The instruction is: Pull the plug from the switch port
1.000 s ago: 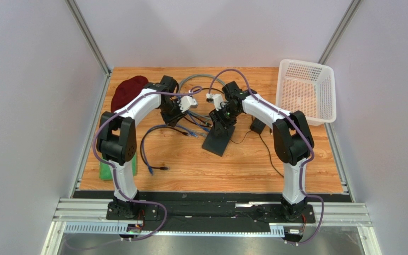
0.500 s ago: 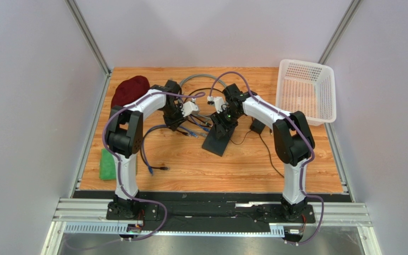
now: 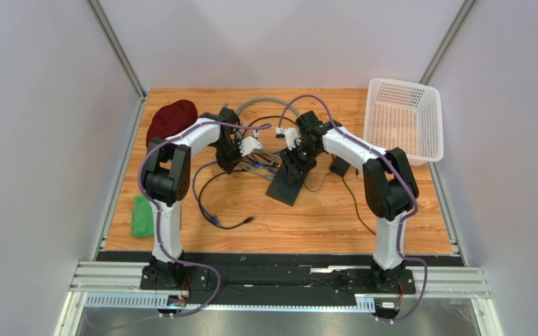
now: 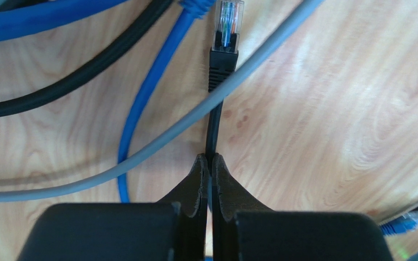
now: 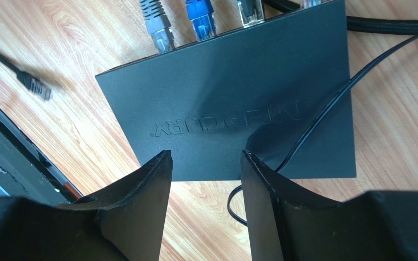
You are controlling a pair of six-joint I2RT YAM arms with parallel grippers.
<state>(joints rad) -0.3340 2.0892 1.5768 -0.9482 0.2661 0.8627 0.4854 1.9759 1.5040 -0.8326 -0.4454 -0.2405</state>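
Note:
The switch point(image 3: 287, 187) is a flat black box marked MERCURY point(image 5: 227, 109). Grey point(image 5: 156, 24), blue point(image 5: 200, 19) and one more plug sit in the sockets on its far edge. My right gripper point(image 5: 204, 155) is open, its fingertips over the switch's near edge; in the top view it point(image 3: 294, 164) stands over the switch. My left gripper point(image 4: 211, 157) is shut on a thin black cable. That cable's clear-tipped plug point(image 4: 226, 24) lies free on the wood just ahead, clear of any socket. In the top view the left gripper point(image 3: 237, 166) is left of the switch.
Blue point(image 4: 140, 103), grey point(image 4: 195, 117) and thick black point(image 4: 75, 89) cables cross the wood around the left gripper. A thin power lead point(image 5: 315, 125) runs over the switch to a black adapter point(image 3: 340, 166). A white basket point(image 3: 404, 119), dark red cloth point(image 3: 170, 119) and green sponge point(image 3: 140, 215) lie around.
The left arm's elbow has swung inward. A black cable loop and a blue cable end have slid out toward the front middle of the table. The right arm has barely moved.

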